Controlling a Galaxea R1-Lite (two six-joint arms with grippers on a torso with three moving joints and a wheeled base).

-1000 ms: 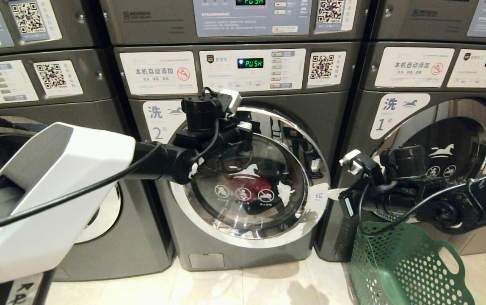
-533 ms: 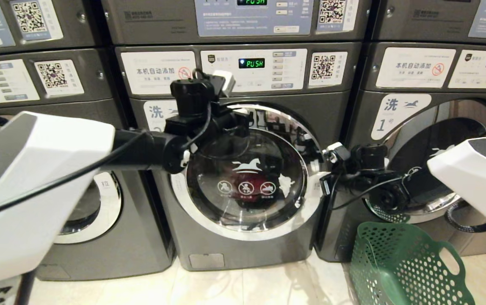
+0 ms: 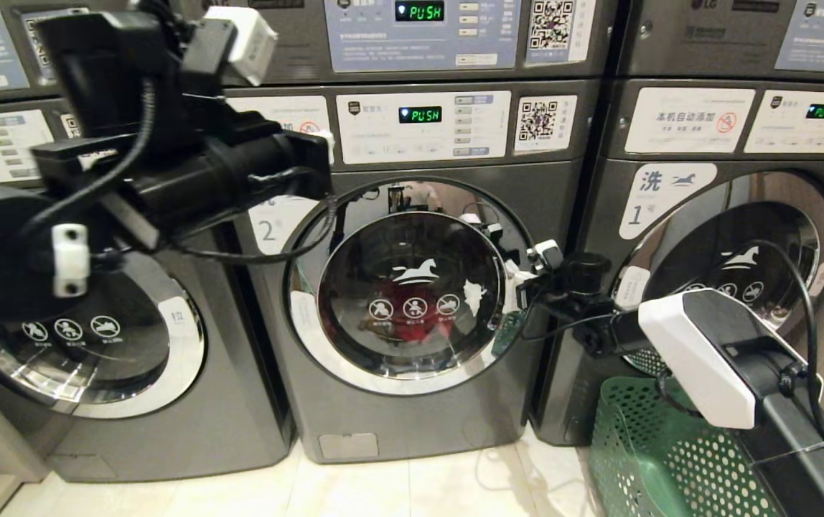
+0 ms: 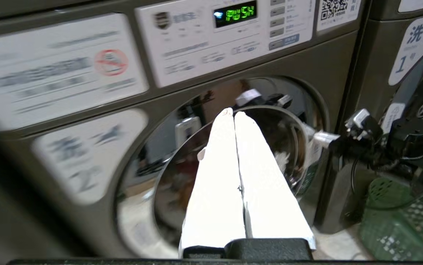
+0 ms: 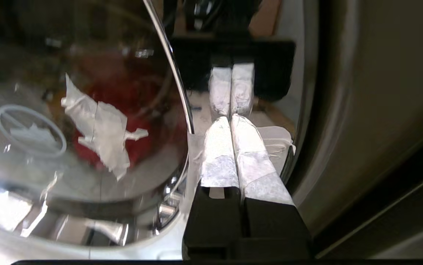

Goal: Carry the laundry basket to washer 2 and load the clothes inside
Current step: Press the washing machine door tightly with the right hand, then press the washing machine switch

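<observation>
Washer 2 (image 3: 412, 287) stands in the middle with its round glass door pushed to. Through the glass I see the clothes (image 3: 419, 319), mostly red, also the clothes (image 5: 134, 95) in the right wrist view. My right gripper (image 5: 230, 119) is shut and empty, its tips touching the chrome ring at the door's right edge, by a white tape tab; in the head view the right gripper (image 3: 520, 276) sits there too. My left gripper (image 4: 233, 112) is shut and empty, raised high in front of the washer's upper left. The green laundry basket (image 3: 642, 459) stands on the floor at lower right.
Washer 1 (image 3: 728, 230) is to the right, directly behind the basket. Another grey washer (image 3: 96, 345) stands on the left. A second row of machines is stacked above. Pale floor tiles (image 3: 419, 488) lie in front of washer 2.
My left arm has lifted up and back from the door toward the upper left. My right arm has reached in from the right to the door's right rim. The door now sits flush.
</observation>
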